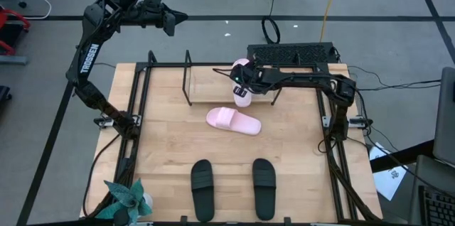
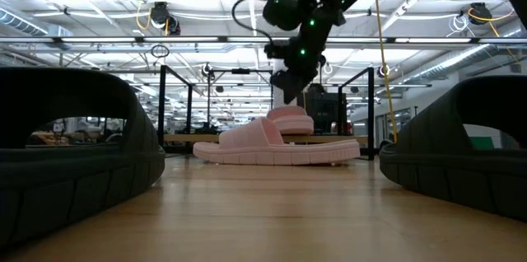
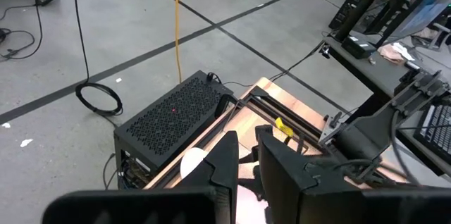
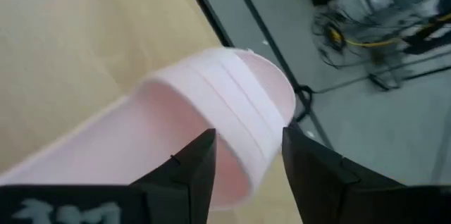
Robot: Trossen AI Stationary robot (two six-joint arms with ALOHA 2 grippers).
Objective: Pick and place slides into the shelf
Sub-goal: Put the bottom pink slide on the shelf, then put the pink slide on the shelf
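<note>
Wooden table [image 1: 170,148]: pink slide [image 1: 242,92] on shelf, near right fingers [image 4: 190,168].

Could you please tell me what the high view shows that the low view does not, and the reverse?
Only the high view shows the idle left claw raised beyond the table's far-left corner, and a plant. Only the low view shows the room's ceiling lights. Both show the right claw by a pink slide on the shelf, the second pink slide lying flat, and two black slides.

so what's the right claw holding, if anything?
The right claw holds nothing; it is near a pale pink open-toe slide sandal on the shelf. The left claw holds nothing.
</note>
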